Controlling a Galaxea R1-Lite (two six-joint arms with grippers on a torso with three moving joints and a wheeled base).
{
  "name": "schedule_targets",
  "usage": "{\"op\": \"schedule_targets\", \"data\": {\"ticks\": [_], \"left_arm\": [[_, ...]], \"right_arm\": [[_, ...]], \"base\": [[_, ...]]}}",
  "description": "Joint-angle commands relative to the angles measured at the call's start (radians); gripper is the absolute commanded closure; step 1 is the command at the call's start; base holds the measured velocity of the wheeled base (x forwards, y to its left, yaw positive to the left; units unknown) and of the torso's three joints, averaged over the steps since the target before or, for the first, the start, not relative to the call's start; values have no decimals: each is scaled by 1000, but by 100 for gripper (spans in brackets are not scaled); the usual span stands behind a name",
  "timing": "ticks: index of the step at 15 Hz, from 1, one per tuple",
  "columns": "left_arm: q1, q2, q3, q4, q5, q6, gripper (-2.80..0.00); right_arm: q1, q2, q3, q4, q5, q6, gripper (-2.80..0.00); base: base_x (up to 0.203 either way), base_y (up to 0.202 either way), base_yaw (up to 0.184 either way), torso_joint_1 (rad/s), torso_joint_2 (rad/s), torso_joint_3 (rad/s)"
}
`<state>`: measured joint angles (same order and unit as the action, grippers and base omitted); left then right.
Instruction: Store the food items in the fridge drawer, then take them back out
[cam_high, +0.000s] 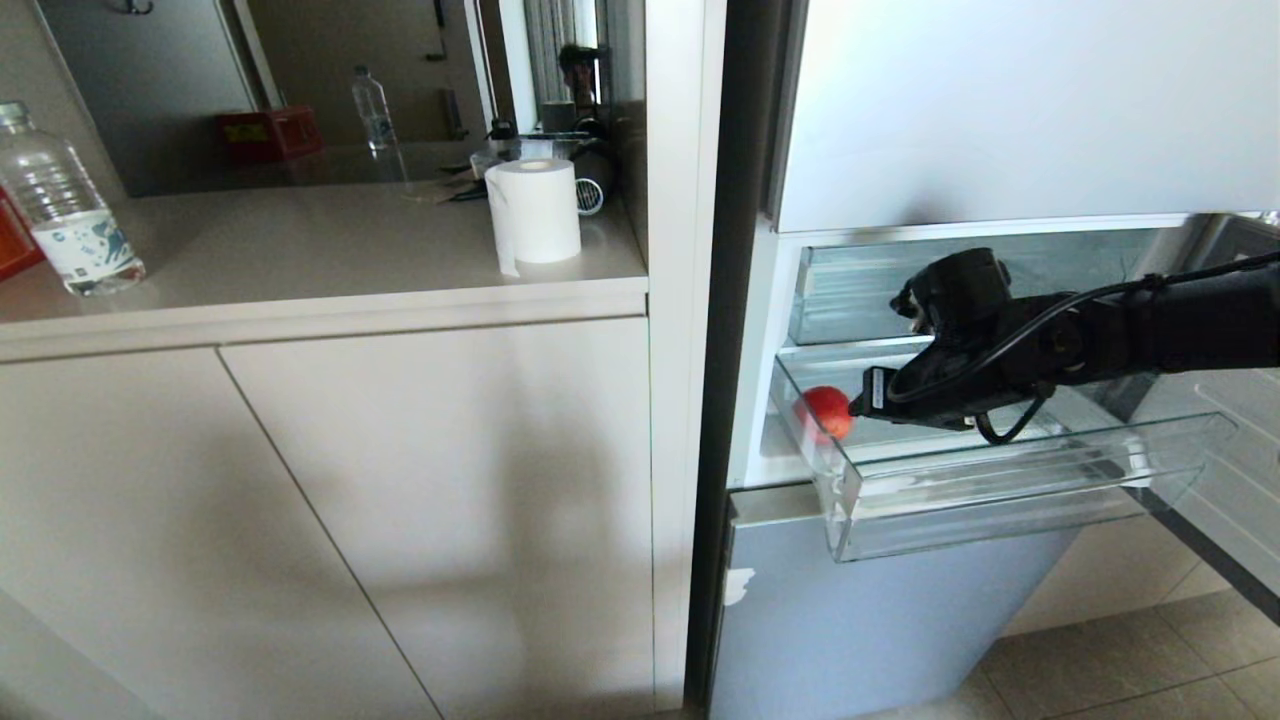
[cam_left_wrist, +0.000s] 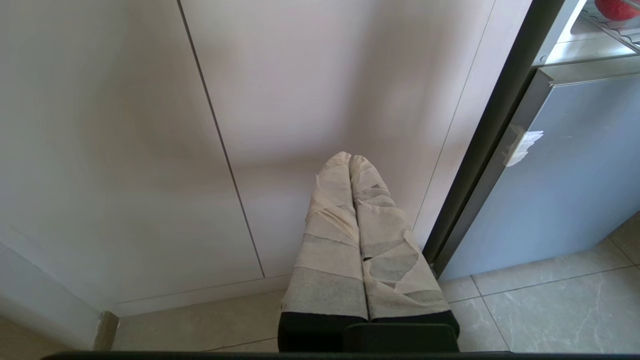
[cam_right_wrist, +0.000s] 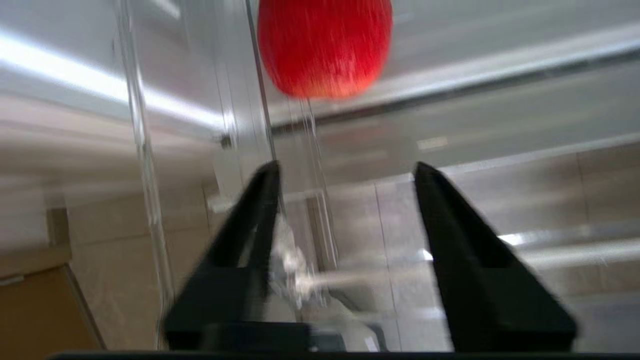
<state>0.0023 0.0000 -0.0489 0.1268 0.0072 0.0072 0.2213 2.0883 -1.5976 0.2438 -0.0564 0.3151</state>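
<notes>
Head view shows the right end effector reaching into the pulled-out fridge drawer, its tip just beside a red apple that lies in the drawer's near left corner. From the right wrist view the black fingers stand apart with nothing between them, and the apple sits just ahead of them, free of any grip. My reading is that the apple has just been stored, or is about to be taken back out; I cannot tell which. A pickup would call for moving the open fingers forward around the fruit without striking the clear drawer wall close beside it. The left end effector hangs parked by the cabinet doors, its taped fingers pressed together. A paper roll and a water bottle stand on the surface, well apart from the work.
</notes>
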Motion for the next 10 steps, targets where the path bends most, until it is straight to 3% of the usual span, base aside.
{"op": "schedule_targets", "data": {"ticks": [1,10], "left_arm": [[1,0,0,1,0,0,0],[1,0,0,1,0,-1,0]], "right_arm": [[1,78,-62,-15,1,4,-280],[6,276,-255,-77,1,57,-280]], "base": [[0,0,0,0,0,0],[0,0,0,0,0,0]]}}
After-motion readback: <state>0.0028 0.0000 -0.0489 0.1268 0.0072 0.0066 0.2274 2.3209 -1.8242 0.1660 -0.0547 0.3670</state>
